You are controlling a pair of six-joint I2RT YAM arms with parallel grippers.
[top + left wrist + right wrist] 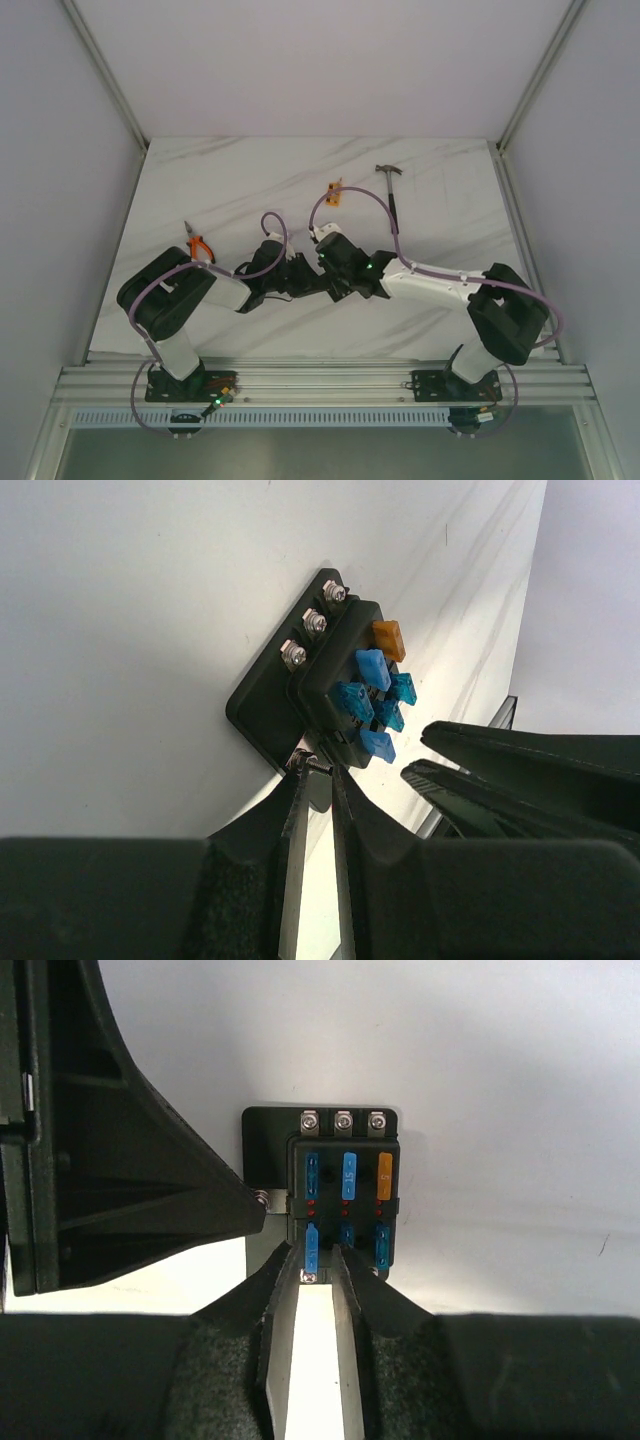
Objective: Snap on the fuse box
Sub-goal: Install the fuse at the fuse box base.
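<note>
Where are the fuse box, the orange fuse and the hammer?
fuse box (345, 1203), right wrist view, middle of its top face.
orange fuse (385, 1174), right wrist view, its flat top.
hammer (396, 203), top external view, on its handle.

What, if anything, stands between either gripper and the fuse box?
Nothing visible. The left gripper's tips pinch a terminal on one side of the fuse box; the right gripper's tips are slightly apart, just off its near edge.

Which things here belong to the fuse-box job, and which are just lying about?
Job in hand:
fuse box
left gripper, pinching one edge of it
right gripper, just off another edge

Lying about:
hammer
orange-handled pliers
small orange block
</note>
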